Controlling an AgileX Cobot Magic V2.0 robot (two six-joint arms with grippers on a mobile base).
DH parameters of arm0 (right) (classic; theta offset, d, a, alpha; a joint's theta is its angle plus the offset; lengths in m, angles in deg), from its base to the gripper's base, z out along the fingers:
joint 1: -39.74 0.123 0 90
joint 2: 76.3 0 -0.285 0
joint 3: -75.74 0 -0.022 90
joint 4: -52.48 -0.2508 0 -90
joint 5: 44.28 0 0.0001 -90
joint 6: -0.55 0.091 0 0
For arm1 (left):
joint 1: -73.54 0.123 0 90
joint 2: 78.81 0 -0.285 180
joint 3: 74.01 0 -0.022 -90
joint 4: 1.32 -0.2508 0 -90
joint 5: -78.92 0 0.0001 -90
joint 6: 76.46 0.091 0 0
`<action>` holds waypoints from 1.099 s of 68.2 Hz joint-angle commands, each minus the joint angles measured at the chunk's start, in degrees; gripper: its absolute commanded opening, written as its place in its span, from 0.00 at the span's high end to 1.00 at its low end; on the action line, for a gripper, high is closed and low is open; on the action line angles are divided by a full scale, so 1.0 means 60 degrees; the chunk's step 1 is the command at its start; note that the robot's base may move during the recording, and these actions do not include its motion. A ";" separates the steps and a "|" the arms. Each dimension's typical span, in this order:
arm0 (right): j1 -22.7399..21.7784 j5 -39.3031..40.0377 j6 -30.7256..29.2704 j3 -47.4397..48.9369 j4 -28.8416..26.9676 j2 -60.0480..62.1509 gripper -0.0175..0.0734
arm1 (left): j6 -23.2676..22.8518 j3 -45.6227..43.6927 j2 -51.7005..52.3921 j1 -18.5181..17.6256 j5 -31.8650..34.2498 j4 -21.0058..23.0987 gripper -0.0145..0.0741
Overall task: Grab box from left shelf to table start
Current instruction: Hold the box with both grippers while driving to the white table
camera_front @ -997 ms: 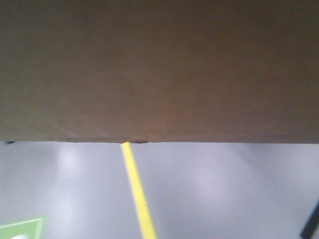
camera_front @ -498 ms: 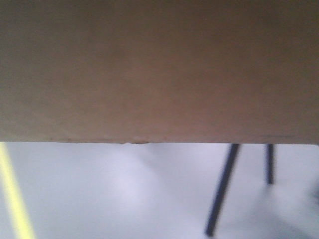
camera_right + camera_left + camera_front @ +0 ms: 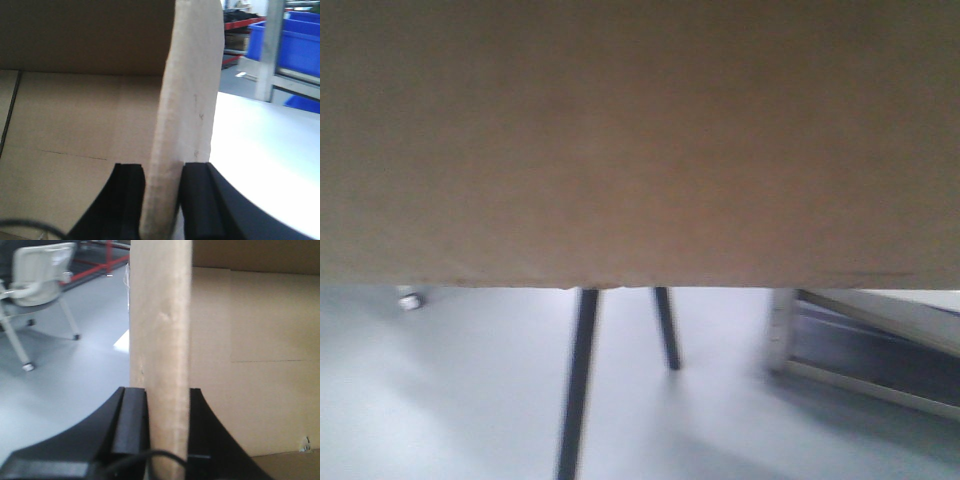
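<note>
The left end effector (image 3: pixel 166 405) clamps one upright wall of the box (image 3: pixel 640 140). The right end effector (image 3: pixel 162 175) clamps another wall, beside the white tabletop (image 3: pixel 260 145).

Nothing fancy here: the matte black left gripper (image 3: pixel 166 392) and matte black right gripper (image 3: pixel 162 167) both have flat, square-tipped fingers (image 3: pixel 131 415) that flare into smooth curved shoulders lower down. A thin black cable (image 3: pixel 150 456) loops just below the left fingers. A second thin black wire (image 3: pixel 30 223) arcs below the right ones, off to the side.

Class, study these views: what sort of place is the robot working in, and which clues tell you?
Probably a warehouse or factory hall: blue plastic bins beside a metal post, a smooth grey floor, and a large cardboard box.
</note>
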State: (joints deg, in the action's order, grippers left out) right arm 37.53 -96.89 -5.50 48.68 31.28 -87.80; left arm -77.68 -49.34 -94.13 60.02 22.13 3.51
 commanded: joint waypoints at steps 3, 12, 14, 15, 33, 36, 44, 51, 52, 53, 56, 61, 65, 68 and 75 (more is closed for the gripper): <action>-0.0032 0.1591 -0.0071 0.0265 0.0161 -0.0220 0.74 | -0.0142 -0.0306 -0.0162 -0.0100 0.1773 0.0315 0.94; -0.0032 0.1591 -0.0071 0.0265 0.0161 -0.0220 0.74 | -0.0142 -0.0306 -0.0162 -0.0100 0.1773 0.0315 0.94; -0.0032 0.1603 -0.0071 0.0265 0.0161 -0.0220 0.74 | -0.0142 -0.0306 -0.0162 -0.0100 0.1773 0.0315 0.94; -0.0032 0.1603 -0.0071 0.0265 0.0161 -0.0220 0.74 | -0.0142 -0.0306 -0.0162 -0.0100 0.1773 0.0315 0.94; -0.0032 0.1589 -0.0071 0.0265 0.0161 -0.0220 0.74 | -0.0142 -0.0306 -0.0162 -0.0100 0.1773 0.0315 0.94; -0.0032 0.1589 -0.0071 0.0265 0.0161 -0.0220 0.74 | -0.0142 -0.0306 -0.0162 -0.0100 0.1773 0.0315 0.94; -0.0032 0.1589 -0.0071 0.0265 0.0161 -0.0220 0.74 | -0.0142 -0.0306 -0.0162 -0.0100 0.1773 0.0315 0.94; -0.0032 0.1589 -0.0071 0.0265 0.0161 -0.0220 0.74 | -0.0142 -0.0306 -0.0162 -0.0100 0.1773 0.0315 0.94; -0.0032 0.1589 -0.0071 0.0265 0.0161 -0.0220 0.74 | -0.0142 -0.0306 -0.0162 -0.0100 0.1773 0.0315 0.94; -0.0032 0.1589 -0.0071 0.0265 0.0161 -0.0220 0.74 | -0.0142 -0.0306 -0.0162 -0.0100 0.1773 0.0315 0.94; -0.0032 0.1589 -0.0071 0.0265 0.0161 -0.0220 0.74 | -0.0142 -0.0306 -0.0162 -0.0100 0.1773 0.0315 0.94; -0.0032 0.1589 -0.0071 0.0265 0.0161 -0.0220 0.74 | -0.0142 -0.0306 -0.0162 -0.0100 0.1773 0.0315 0.94; -0.0032 0.1589 -0.0071 0.0265 0.0161 -0.0220 0.74 | -0.0142 -0.0306 -0.0162 -0.0100 0.1773 0.0315 0.94; -0.0032 0.1589 -0.0071 0.0265 0.0161 -0.0220 0.74 | -0.0142 -0.0306 -0.0162 -0.0100 0.1773 0.0315 0.94; -0.0032 0.1589 -0.0071 0.0265 0.0161 -0.0220 0.74 | -0.0142 -0.0306 -0.0162 -0.0100 0.1773 0.0315 0.94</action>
State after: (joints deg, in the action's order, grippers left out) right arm 37.53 -96.89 -5.50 48.68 31.28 -87.80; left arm -77.68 -49.34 -94.13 60.02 22.13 3.56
